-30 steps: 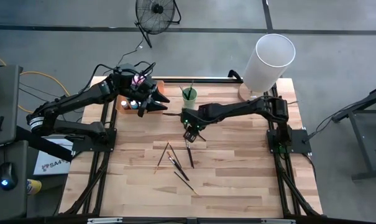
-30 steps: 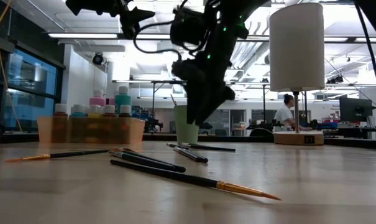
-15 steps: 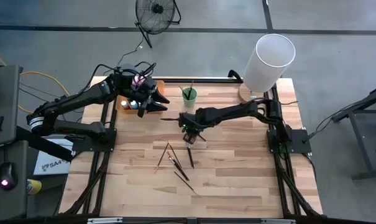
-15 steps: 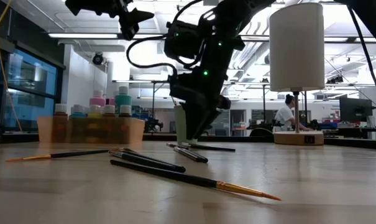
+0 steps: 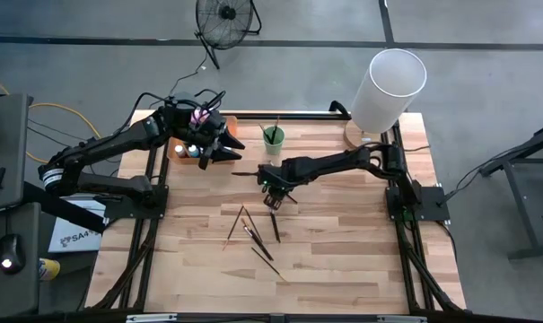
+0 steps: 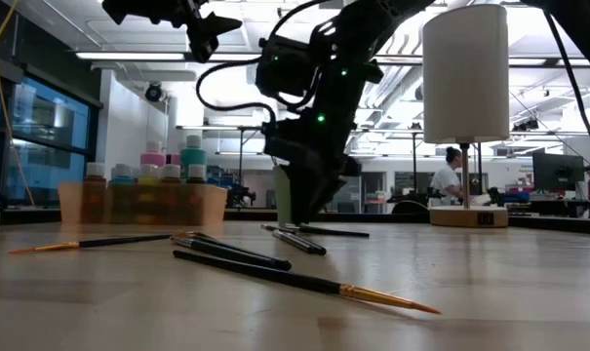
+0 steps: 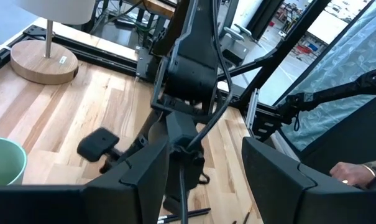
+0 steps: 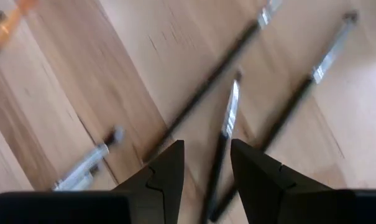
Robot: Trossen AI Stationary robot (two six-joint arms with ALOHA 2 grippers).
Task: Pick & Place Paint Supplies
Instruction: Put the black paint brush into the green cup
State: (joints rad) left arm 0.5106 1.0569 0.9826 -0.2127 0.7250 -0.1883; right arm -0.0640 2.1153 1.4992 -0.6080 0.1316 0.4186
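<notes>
A wooden table (image 5: 343, 260) is seen from above, with a dark robot arm reaching in from each side. Near the middle, the right gripper (image 5: 272, 199) is lowered close to the tabletop, its two fingers parted with a gap between them and nothing held; in its own wrist view a thin dark-handled paintbrush (image 8: 224, 138) lies on the wood, running into that gap, with another brush (image 8: 293, 106) just beside it. More brushes lie scattered on the bare wood nearer the front edge (image 5: 258, 238). At the back of the table stands a green cup (image 5: 273, 137) with two brushes upright in it, and to its left an orange tray (image 6: 143, 204) holds small paint bottles with pale caps (image 6: 153, 168). The left gripper (image 5: 219, 142) hangs high over the tray, jaws open and empty, waiting. A tall white cylinder (image 5: 388, 87) stands at the back right corner, and a person (image 6: 452, 177) sits far off in the room behind. The step in hand appears to be picking up a loose brush: the right gripper looks lined up over one but has not closed on it. The next move would call for settling the fingertips to the wood on either side of the thin handle, closing firmly without catching the neighbouring brush, then lifting and probably carrying it to the cup.
</notes>
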